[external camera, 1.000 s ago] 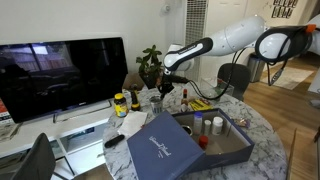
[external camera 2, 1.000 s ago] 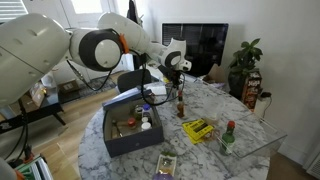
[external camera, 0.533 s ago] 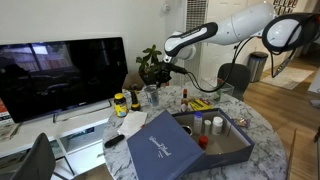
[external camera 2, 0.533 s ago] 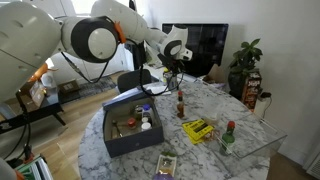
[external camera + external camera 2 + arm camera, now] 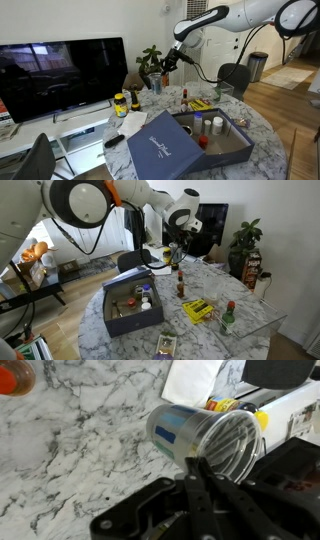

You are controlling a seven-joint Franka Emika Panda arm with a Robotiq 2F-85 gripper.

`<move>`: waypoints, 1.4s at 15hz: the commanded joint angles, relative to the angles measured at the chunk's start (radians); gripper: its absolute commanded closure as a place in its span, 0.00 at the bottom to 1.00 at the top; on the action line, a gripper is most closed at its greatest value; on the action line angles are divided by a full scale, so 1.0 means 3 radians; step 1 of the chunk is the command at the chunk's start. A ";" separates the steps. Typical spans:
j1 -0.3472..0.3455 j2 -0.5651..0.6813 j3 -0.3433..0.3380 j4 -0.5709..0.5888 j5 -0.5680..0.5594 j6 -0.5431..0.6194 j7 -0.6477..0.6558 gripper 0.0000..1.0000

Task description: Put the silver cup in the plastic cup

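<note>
My gripper (image 5: 198,463) is clamping the silver cup (image 5: 200,438) near its rim. The cup is hanging roughly upright below my fingers, mouth facing up. Farther down, the plastic cup (image 5: 156,88) seems to be waiting upright on the table (image 5: 80,450).

The arm (image 5: 215,18) has swung upward over the last second. In both exterior views its forearm now reaches in close to the top edge, where before it sat lower. The tool (image 5: 171,62) has climbed with it, away from the bench (image 5: 240,112) and the things crowded there. It now hangs higher over them. In the wrist view the silver cup (image 5: 205,438), pinched in the tool, is roughly upright, clear of the marble.
</note>
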 commanded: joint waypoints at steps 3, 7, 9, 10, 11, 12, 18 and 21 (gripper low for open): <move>-0.0572 -0.0734 0.0097 -0.0935 0.1002 0.0352 -0.0363 0.98; -0.0735 -0.1095 -0.0145 -0.1410 0.1638 0.0544 -0.0617 0.98; -0.0754 -0.1214 -0.0295 -0.1607 0.1867 0.0622 -0.0684 0.98; -0.0746 -0.1251 -0.0379 -0.1706 0.1948 0.0679 -0.0713 0.98; -0.0730 -0.1284 -0.0453 -0.1787 0.2005 0.0717 -0.0730 0.98; -0.0710 -0.1326 -0.0522 -0.1873 0.2039 0.0743 -0.0728 0.98; -0.0565 -0.1329 -0.0776 -0.2172 0.1959 0.0957 -0.0677 0.98; -0.0504 -0.1264 -0.0744 -0.2216 0.2005 0.1129 -0.0740 0.98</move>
